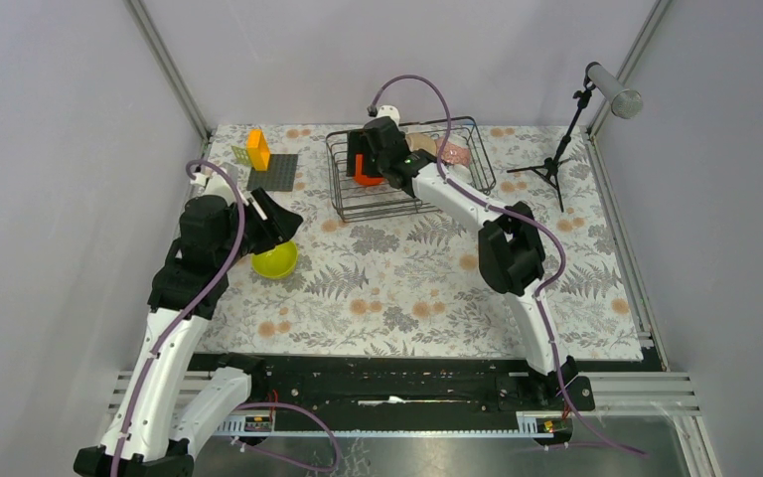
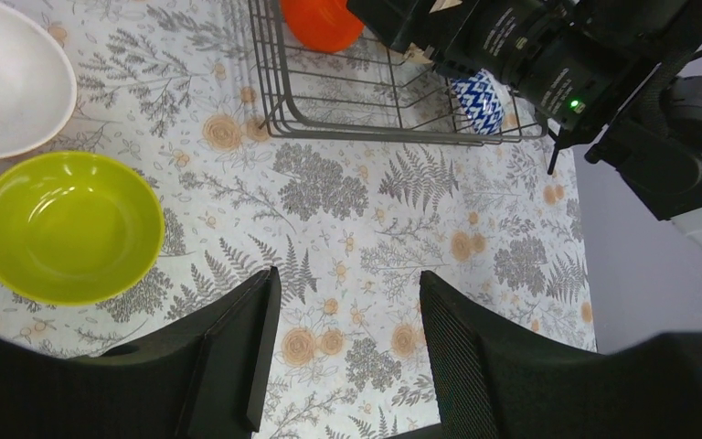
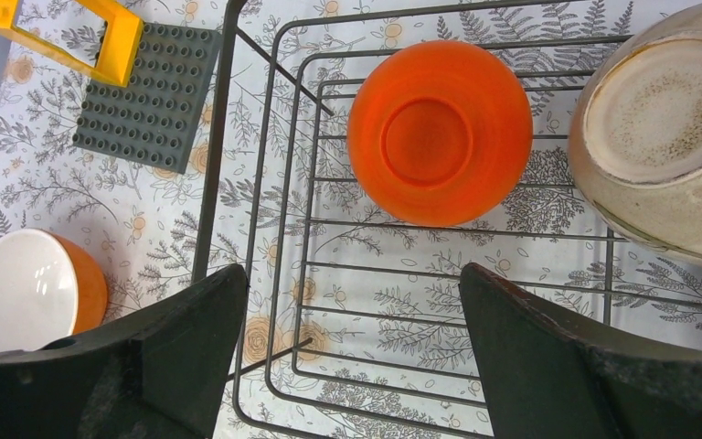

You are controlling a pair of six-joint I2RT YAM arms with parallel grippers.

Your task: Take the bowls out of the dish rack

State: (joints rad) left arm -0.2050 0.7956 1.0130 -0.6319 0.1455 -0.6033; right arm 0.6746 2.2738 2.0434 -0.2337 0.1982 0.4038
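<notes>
At the left of the counter (image 1: 407, 288) the left gripper (image 2: 347, 279) hangs released and empty, its fingers partly spread above the patterned surface. The yellow-green bowl (image 2: 69, 226) sits upright just to the left of them, not touching. Close beside it a white-lined orange bowl (image 3: 32, 288) also stands on the counter, outside the dish rack (image 1: 382, 207). Farther right, the right gripper (image 3: 352, 274) is poised over the rack's left end, spread wide and holding nothing. An upturned orange bowl (image 3: 439, 133) lies on the wires just ahead of its fingertips, nearer the right one and untouched. A cream bowl (image 3: 663, 137) leans in the rack to that bowl's right, and a blue-and-white bowl (image 2: 477, 101) shows through the wires, partly hidden.
</notes>
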